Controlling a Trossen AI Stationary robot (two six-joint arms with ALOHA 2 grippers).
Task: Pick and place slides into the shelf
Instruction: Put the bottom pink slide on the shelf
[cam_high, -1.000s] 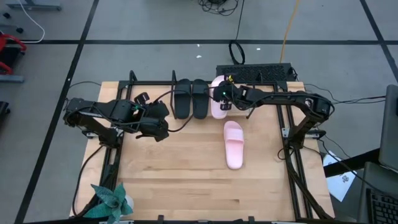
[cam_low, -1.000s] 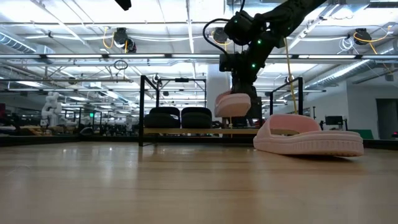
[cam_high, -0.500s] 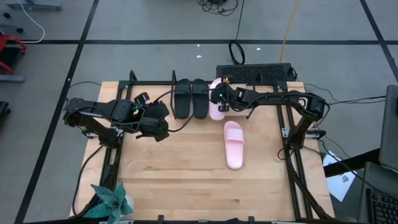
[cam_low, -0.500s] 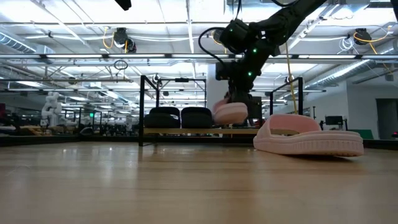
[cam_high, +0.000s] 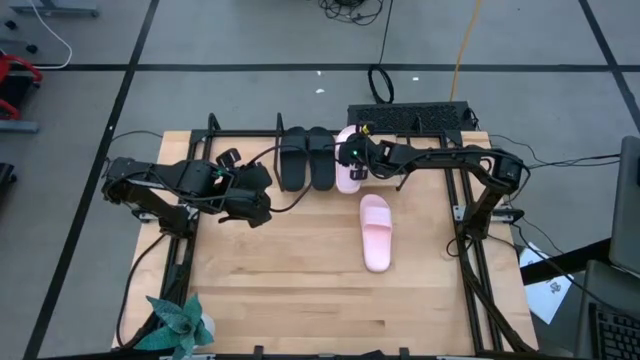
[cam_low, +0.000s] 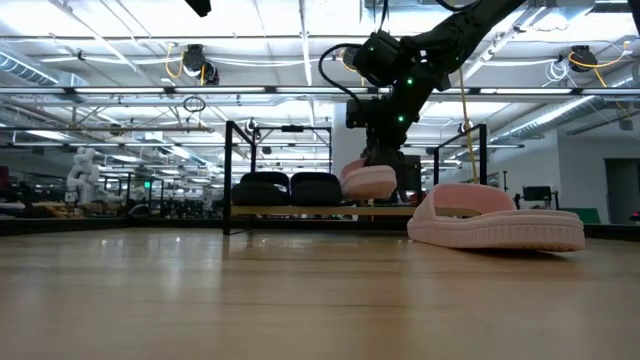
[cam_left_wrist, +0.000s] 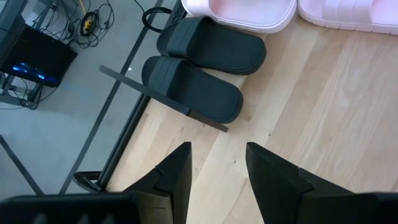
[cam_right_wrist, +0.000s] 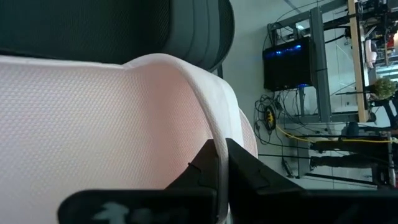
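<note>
Slides of both colours are in view: the black pair (cam_high: 307, 158) sits side by side on the shelf (cam_high: 250, 133) at the far edge of the desk (cam_high: 300, 290), while one pink slide (cam_high: 347, 160) is held just beside the black pair, at the shelf, by the right tool (cam_high: 353, 157). In the right wrist view that tool's two dark fingers (cam_right_wrist: 239, 171) are nearly closed, pinching the pale rim of the pink slide between them, with a black slide's strap right next to it. From the low view the held pink slide (cam_low: 369, 181) hangs a little above the shelf board (cam_low: 300, 211), tilted, under the right arm, which reaches in from the right side of the desk. The second pink slide (cam_high: 376, 232) lies flat on the desk, sole down, well apart from the shelf and nearer the middle. The left tool (cam_high: 262, 205) rests over the left part of the desk, away from the shelf; in its wrist view its fingers (cam_left_wrist: 176, 176) stand apart with nothing between them, pointing toward the black pair. A small green plant (cam_high: 181, 325) stands at the near left corner of the desk.
</note>
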